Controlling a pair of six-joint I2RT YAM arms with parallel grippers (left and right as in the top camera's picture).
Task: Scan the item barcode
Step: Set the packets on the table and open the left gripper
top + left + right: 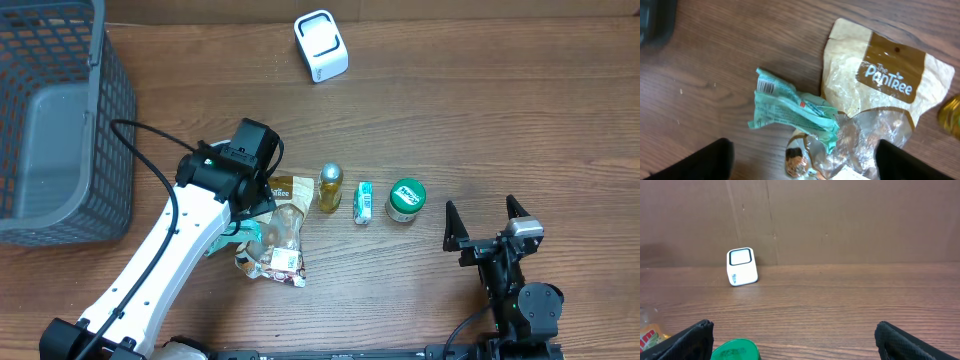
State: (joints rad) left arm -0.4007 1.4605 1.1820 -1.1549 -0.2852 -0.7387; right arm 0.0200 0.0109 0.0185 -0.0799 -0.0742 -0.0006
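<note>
Overhead: scanner (321, 46) near far edge, basket (115, 110) left

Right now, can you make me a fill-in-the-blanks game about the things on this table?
1. The scanner is ___ in colour.
2. The brown pouch says The ___.
3. The round tub has a ___ lid.
4. The right tool is holding ___.
Missing words: white, PanTree, green, nothing.
</note>
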